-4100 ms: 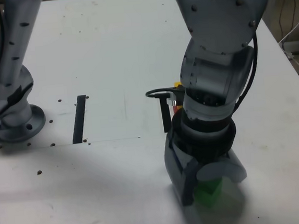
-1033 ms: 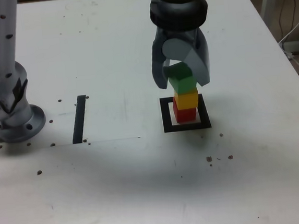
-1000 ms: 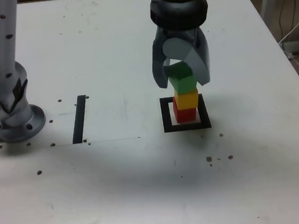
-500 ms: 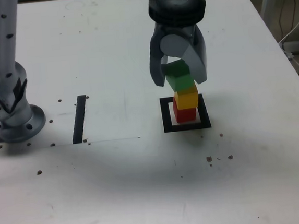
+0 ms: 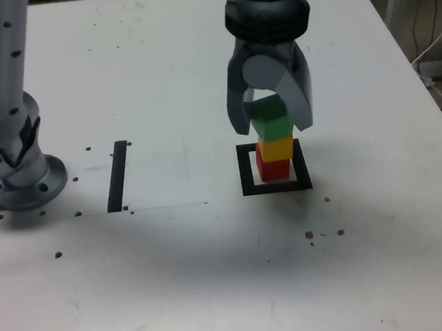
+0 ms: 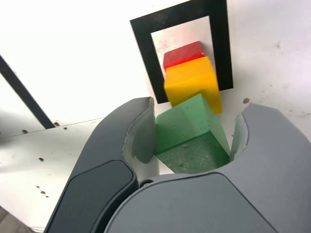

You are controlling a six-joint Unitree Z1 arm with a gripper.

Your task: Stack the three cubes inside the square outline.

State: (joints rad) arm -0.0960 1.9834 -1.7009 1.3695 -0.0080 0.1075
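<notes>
Green cube being held over the stack inside the square outline.

The gripper [image 5: 270, 118] is being pointed straight down from the arm above, its jaws clamped on the green cube [image 5: 268, 117], which is being held on or just above the yellow cube [image 5: 276, 147]; contact cannot be told. The yellow cube is resting on the red cube [image 5: 274, 168], which is sitting within the square outline [image 5: 245, 171] on the white table [image 5: 177, 278].
</notes>
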